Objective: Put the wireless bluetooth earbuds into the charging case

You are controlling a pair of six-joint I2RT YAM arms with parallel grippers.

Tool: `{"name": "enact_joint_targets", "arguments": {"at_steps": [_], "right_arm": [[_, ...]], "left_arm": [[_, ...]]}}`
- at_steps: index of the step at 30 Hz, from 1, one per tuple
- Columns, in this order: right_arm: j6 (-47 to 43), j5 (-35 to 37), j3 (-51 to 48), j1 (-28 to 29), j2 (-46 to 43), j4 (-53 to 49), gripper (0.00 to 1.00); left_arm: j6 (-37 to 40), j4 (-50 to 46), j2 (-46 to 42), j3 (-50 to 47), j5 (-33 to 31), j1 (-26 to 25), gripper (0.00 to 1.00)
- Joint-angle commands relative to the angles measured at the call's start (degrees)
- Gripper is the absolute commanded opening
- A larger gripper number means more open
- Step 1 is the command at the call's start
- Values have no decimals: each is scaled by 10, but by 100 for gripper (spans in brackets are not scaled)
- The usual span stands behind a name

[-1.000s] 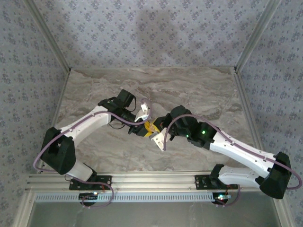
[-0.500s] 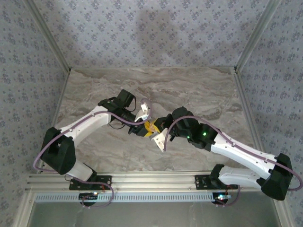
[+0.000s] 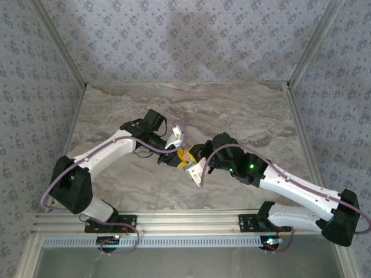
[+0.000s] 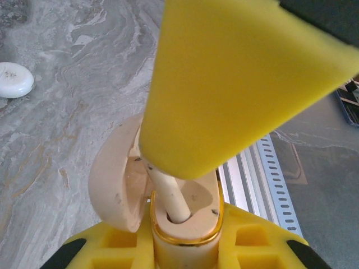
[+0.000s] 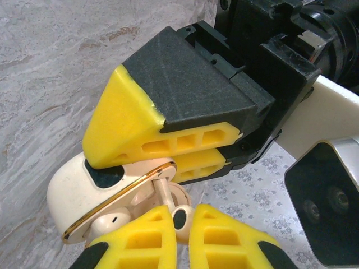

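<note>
Now, left end effector (image 3: 177, 155) clamped on the small peach-tan rounded plastic charging case (image 5: 73, 196), its gold-rimmed lid swung open, a tiny pale whitish earbud (image 5: 180, 216) stem-down in the case's hollow, right end effector (image 5: 180, 232) pinched shut on that earbud, just right of the case.

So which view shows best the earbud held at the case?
The right wrist view: the earbud shows head and stem, pinched by the right gripper at the open case. The left wrist view gives its stem, under a yellow finger. In the top view it is too small to tell.
</note>
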Motion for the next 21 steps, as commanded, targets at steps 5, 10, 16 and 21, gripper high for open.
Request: {"name": "enact_joint_targets", "arguments": {"at_steps": [5, 10, 16, 21], "right_arm": [[11, -20, 0, 15, -14, 40, 10], [9, -13, 1, 17, -19, 35, 10], [-5, -11, 4, 23, -21, 26, 10], [-12, -9, 6, 26, -18, 30, 10]], "left_arm": [[11, 30, -13, 7, -6, -5, 19], [12, 34, -16, 4, -18, -6, 19], [15, 34, -19, 1, -29, -8, 19], [18, 37, -23, -2, -49, -14, 19]]}}
